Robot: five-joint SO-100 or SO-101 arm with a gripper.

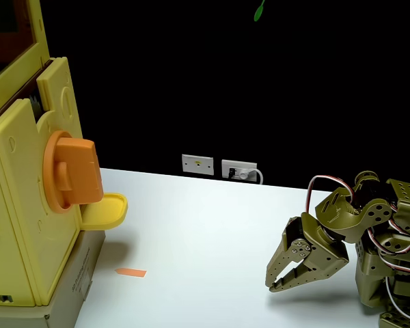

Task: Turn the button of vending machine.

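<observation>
The pale-yellow vending machine (27,225) stands at the left edge of the fixed view on a grey box. Its orange button (74,172), a round disc with a thick blocky bar, juts out to the right with the bar roughly upright. A small yellow tray (106,210) sticks out just below it. My olive-green gripper (273,284) rests low over the white table at the right, far from the button, pointing down and to the left. Its fingertips are close together with nothing between them.
A small orange strip (131,272) lies on the white table (205,232) near the machine's base. Two wall sockets (220,167) with a white cable sit at the table's far edge against a black backdrop. The arm's folded body (389,246) fills the lower right.
</observation>
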